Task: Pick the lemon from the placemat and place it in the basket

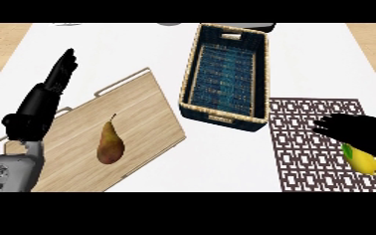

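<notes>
At far left, the left hand (46,92) rests with straight fingers spread upward beside a wooden board (140,107) bearing a pear (109,143). At center stands the empty blue basket (193,74). At lower right, the right hand (351,129) is open just above the lemon (360,160) over the patterned placemat (305,149).

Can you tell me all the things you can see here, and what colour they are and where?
basket: one, dark blue with a tan rim, middle of the counter
placemat: one, brown lattice, right of the basket
lemon: one, yellow, over the placemat's right edge, under the right hand
wooden board: one, pale wood, left of the basket
pear: one, brown-green, lying on the board
left hand: black, open, at the left
right hand: black, open, just above the lemon
</notes>
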